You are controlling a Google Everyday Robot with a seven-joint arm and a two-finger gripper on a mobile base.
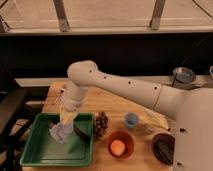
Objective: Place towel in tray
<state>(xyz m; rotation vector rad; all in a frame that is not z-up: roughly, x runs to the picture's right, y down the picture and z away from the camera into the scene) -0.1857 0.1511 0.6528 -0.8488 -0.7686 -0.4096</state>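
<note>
Hanging over the green tray [35, 156], the gripper [64, 121] is down at the end of the white arm [120, 86], which comes in from the right and bends down at the elbow. The towel [60, 131] dangles from the gripper in a bunched, pale blue-grey clump, and the fingers are opening to release it. Its lower end is inside the tray's rim, low over the tray floor; can't tell if it's touching. The tray sits at the front left of the wooden worktop [117, 106]. Just right of the tray is a dark pinecone-looking thing [101, 125], then a small blue cup [131, 120], an orange bowl [120, 145] and a dark maroon bowl [163, 148].
</note>
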